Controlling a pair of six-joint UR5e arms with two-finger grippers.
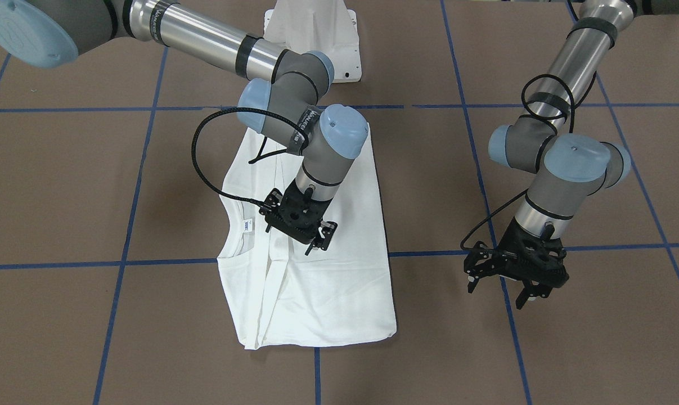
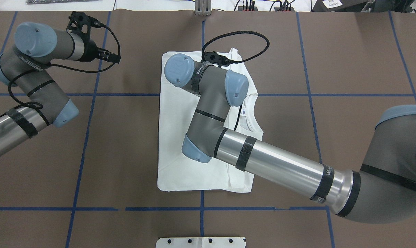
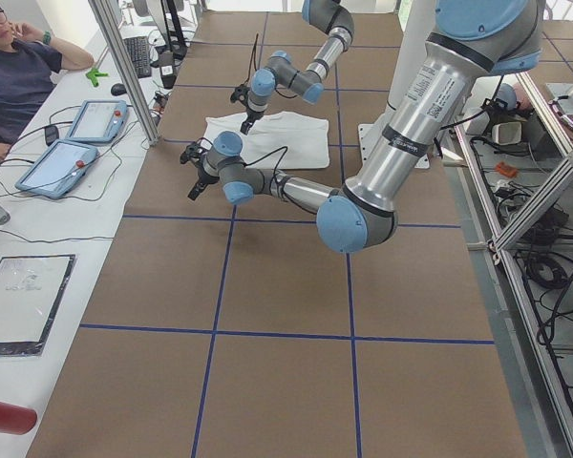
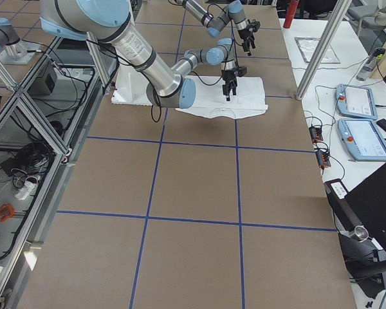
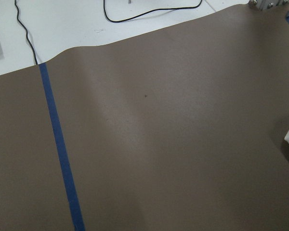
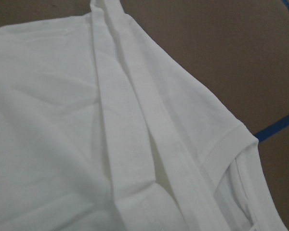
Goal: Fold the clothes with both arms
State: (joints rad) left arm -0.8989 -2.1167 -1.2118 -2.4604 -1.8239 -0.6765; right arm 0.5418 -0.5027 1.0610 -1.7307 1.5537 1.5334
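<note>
Shirt flat on brown worktop, sides turned in to a long panel, collar at one long edge. Mid-fold, by the look of it — next likely an end-to-end fold, calling for both claws at one short end. Right claw poised over the cloth near the collar, fingers apart, grasping nothing. Left claw well off the cloth, spread open and empty. No containers visible.

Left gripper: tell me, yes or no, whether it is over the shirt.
No. In the front-facing view the left gripper hangs over bare brown table, well clear of the shirt.
</note>
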